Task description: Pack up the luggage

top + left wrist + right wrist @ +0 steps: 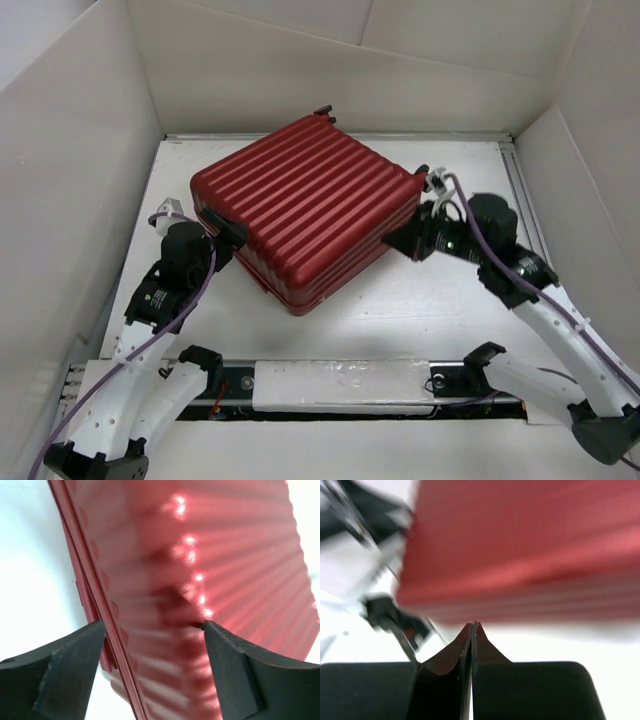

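The luggage is a dark-red ribbed hard-shell suitcase lying closed and flat in the middle of the white table, turned at an angle. My left gripper is open at its left corner. In the left wrist view the fingers stand either side of the suitcase's seam edge, and the right fingertip touches the shell. My right gripper is shut and empty, close to the right side of the suitcase. In the right wrist view its closed tips point at the blurred red shell. The lining is hidden.
White walls enclose the table on the left, back and right. Small dark wheels stick out at the suitcase's far corner. A white-covered rail runs along the near edge between the arm bases.
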Robot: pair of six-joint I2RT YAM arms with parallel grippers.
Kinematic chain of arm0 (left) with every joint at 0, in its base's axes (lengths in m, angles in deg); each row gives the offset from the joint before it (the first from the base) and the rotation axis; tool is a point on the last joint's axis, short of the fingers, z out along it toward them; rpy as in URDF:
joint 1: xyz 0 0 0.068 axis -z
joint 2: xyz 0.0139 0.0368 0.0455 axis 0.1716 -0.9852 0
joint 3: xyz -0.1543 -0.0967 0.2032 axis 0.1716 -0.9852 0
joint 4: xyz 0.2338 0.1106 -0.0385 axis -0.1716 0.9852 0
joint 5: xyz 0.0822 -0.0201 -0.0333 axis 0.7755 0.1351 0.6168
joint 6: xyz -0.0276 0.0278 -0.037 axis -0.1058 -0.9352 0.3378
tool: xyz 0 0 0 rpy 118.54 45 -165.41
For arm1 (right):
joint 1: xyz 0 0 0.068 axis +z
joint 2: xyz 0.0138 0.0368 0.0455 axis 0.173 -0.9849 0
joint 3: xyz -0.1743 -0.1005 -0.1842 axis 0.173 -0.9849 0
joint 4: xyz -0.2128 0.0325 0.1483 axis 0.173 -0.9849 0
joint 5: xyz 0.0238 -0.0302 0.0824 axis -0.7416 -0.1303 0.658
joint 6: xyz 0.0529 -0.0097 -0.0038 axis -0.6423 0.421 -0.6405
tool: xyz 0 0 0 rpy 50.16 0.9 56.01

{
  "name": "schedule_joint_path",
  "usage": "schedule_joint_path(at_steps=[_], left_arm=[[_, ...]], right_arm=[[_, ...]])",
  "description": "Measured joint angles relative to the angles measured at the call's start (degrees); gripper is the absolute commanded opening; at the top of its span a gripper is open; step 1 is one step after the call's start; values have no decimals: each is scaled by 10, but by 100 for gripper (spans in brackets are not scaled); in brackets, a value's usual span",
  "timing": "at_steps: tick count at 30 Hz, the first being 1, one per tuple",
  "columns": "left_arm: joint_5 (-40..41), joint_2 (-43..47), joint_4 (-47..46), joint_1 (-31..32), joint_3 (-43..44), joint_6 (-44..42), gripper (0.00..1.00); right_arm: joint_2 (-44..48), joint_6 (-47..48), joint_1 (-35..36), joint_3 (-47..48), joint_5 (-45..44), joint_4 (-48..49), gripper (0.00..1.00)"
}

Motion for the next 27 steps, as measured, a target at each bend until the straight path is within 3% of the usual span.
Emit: schedule_joint_path(at_steps=[4,7,8,9,12,16,19,20,22,27], left_arm=[[8,9,-14,0,-16,18,62],[12,-30,-42,-1,-4,19,68],[8,-52,-50,-1,8,15,68],[-2,-82,-61,-1,24,11,69],[-10,-163,-58,-10,92,-16,65],[-37,-270,-21,-19,192,-43,63],[-24,-320,-11,4,252,-56,63],[-26,-317,-23,12,255,-54,58],[-35,-284,-53,17,237,-44,56],[-11,-52,-58,-40,77,6,56]], right_arm=[[75,-2,66,-100,-62,-39,2],[96,-14,106,-133,-94,-49,14],[96,-17,119,-139,-99,-49,20],[95,-19,135,-144,-105,-48,33],[85,-24,183,-161,-117,-33,50],[85,-27,229,-202,-136,18,64],[85,-30,249,-234,-157,61,64],[82,-32,253,-239,-162,70,62],[71,-35,258,-242,-169,90,61],[42,-46,265,-243,-174,143,53]])
